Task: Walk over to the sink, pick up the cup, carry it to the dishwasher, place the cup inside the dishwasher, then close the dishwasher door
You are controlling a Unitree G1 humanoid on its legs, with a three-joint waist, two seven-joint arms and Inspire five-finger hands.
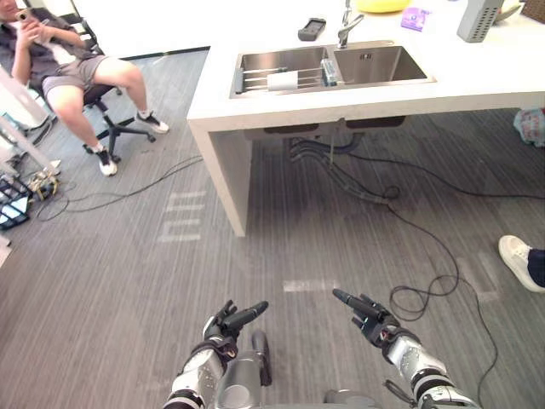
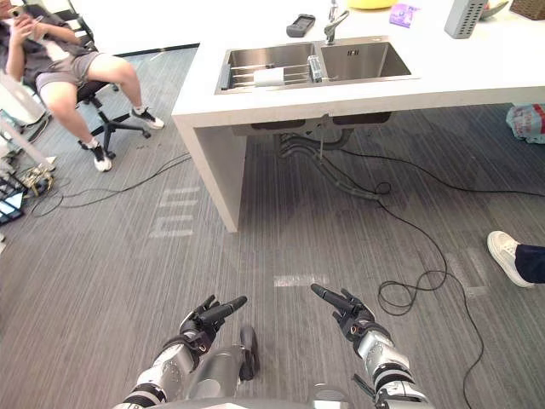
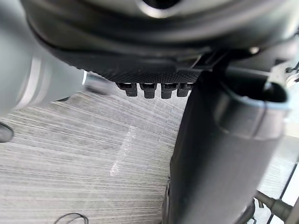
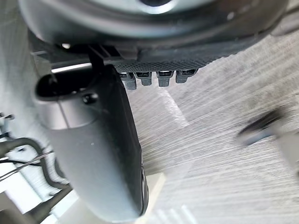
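Barely begun. Standing well back from the counter (image 1: pixel 477 85). Cup (image 1: pixel 283 81) untouched on the rack (image 1: pixel 254 78) in the left basin of the sink (image 1: pixel 379 64). Left hand (image 1: pixel 232 321) and right hand (image 1: pixel 368 312) low, empty, fingers loosely straight. Left to do: approach, pickup, carry, loading, door closing.

The floor (image 1: pixel 119 290) is grey with fine stripes. A white bench (image 1: pixel 477 81) stands from 12 to 2 o'clock, and black cables (image 1: pixel 345 179) run out from under it toward 4 o'clock. At 10 o'clock a person (image 1: pixel 68 72) sits on a black office chair (image 1: pixel 119 129). Pale marks (image 1: pixel 181 217) lie on the floor near the bench's corner. A white shoe (image 1: pixel 519 260) shows at 3 o'clock.
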